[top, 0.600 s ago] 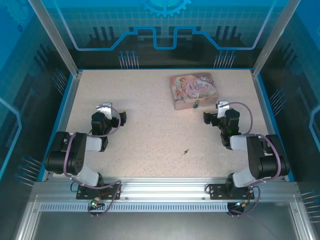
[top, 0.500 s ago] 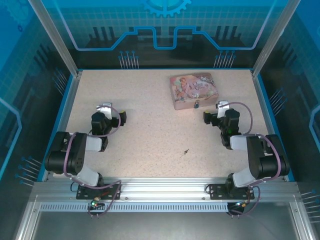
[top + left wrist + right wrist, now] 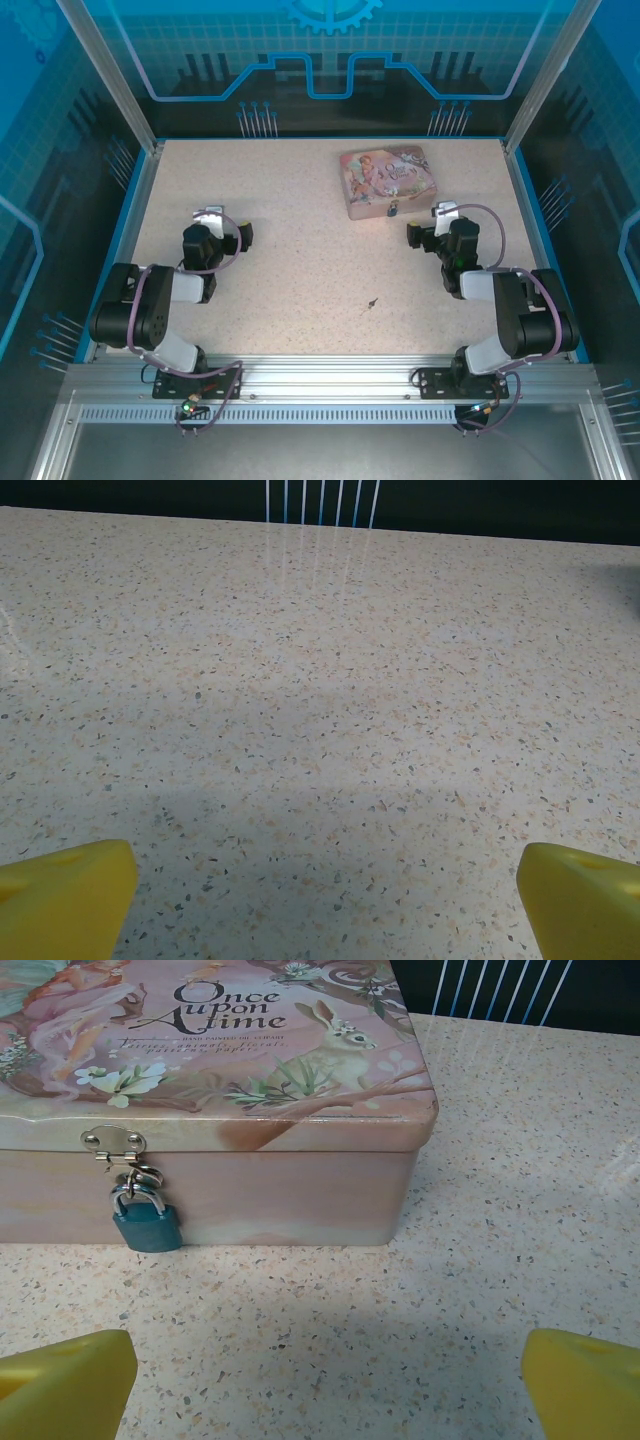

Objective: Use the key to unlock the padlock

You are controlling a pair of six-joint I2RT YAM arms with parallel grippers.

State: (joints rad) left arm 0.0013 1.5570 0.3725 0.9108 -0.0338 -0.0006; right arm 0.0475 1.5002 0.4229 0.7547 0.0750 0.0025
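1. The padlock (image 3: 146,1222) is hung through the hasp (image 3: 113,1142) of the tin (image 3: 300,1080), locking the lid, toward the far right corner of the bench (image 3: 280,200).
2. The key (image 3: 373,301) is laid loose toward the near edge.
3. The left tool (image 3: 322,908) and right tool (image 3: 326,1390) are held spread, nothing gripped.

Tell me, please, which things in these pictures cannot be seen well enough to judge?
- Key, top view: too small; its shape and direction cannot be told.
- Padlock, right wrist view: no keyhole on the face that shows. In the top view it is too small.
- Tin, right wrist view: its left part is cut off by the picture edge.
- Left fingers, left wrist view: cut off by the lower edge.
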